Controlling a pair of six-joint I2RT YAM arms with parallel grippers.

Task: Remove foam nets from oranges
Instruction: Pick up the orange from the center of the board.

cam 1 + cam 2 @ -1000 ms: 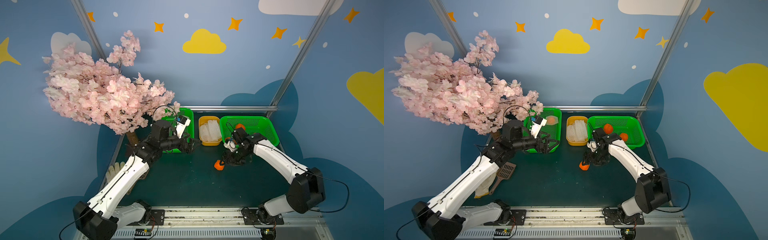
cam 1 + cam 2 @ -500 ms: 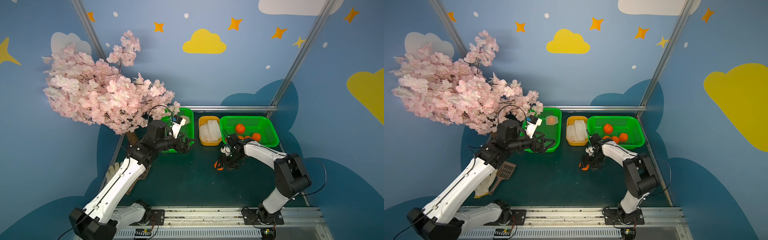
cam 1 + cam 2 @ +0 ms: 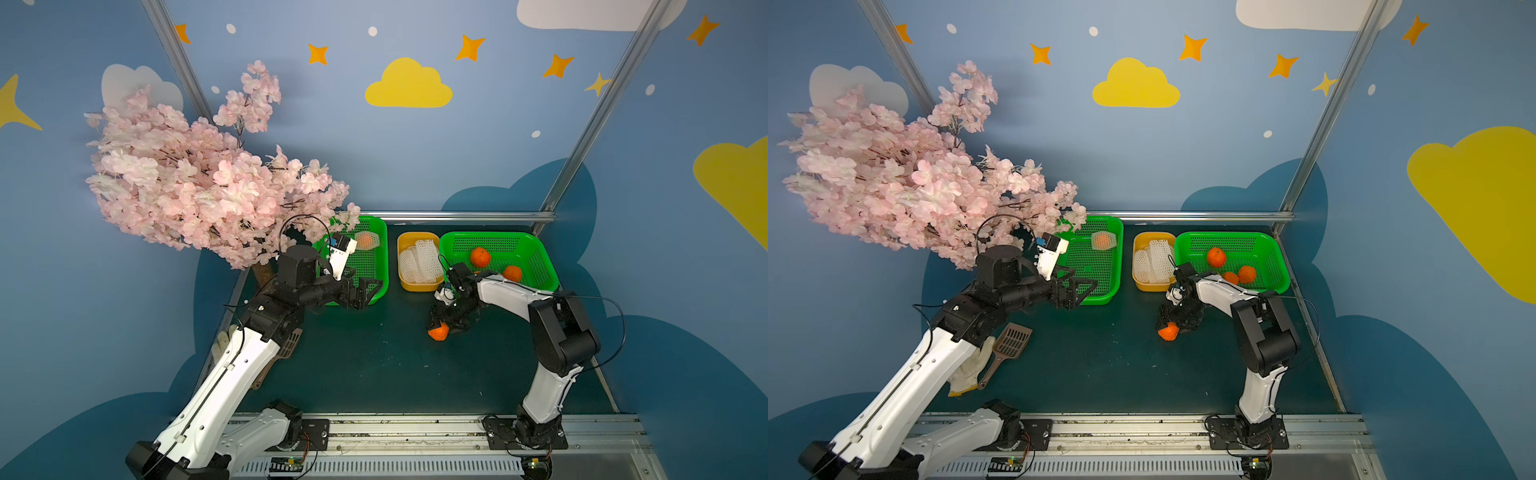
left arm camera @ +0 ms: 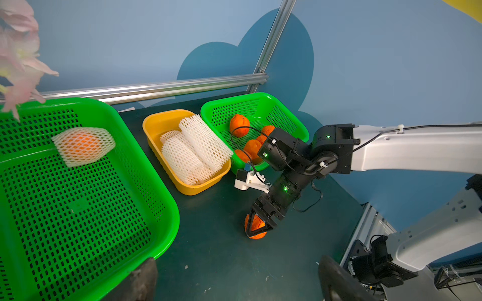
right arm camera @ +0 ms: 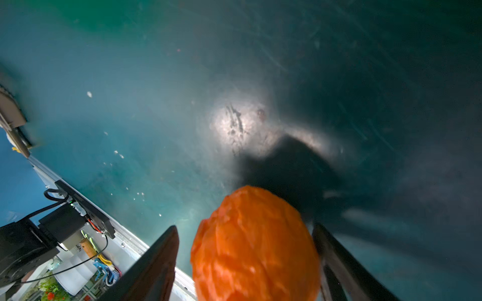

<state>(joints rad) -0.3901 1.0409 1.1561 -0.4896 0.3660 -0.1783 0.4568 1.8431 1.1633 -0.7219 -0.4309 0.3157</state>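
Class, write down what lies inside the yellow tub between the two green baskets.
The yellow tub holds a pile of white foam nets, no fruit showing through them. They cover most of its floor, so anything beneath them cannot be seen.

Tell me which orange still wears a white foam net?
The orange alone in the green basket nearest the pink blossom tree; the oranges in the other green basket and between the jaws of the right gripper are bare.

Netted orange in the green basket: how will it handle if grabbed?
The foam net looks soft, so jaws would probably sink in first. Its loose ends likely crumple. The round orange inside may roll on the basket floor if nudged.
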